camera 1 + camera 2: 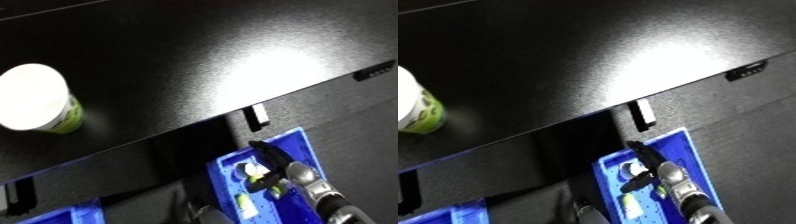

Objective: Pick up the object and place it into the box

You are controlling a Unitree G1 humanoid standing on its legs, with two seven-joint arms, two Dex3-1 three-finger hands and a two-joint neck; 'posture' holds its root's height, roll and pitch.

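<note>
A white cup with a green printed band (40, 100) stands on the black table (195, 60) at the far left, with no hand near it. My right hand (274, 161) hangs below the table's front edge, over the blue bin (302, 145). Its fingers (260, 148) stretch out nearly straight toward the table edge, so the hand is open. A small white and yellow-green object (254, 170) shows just beside the palm inside the bin; I cannot tell whether the hand touches it. My left hand just shows at the bottom edge.
A second blue bin (62, 216) shows at the lower left corner. A white bracket (258, 114) hangs at the table's front edge above the right bin. A small label (746, 70) sits on the table's edge at the right.
</note>
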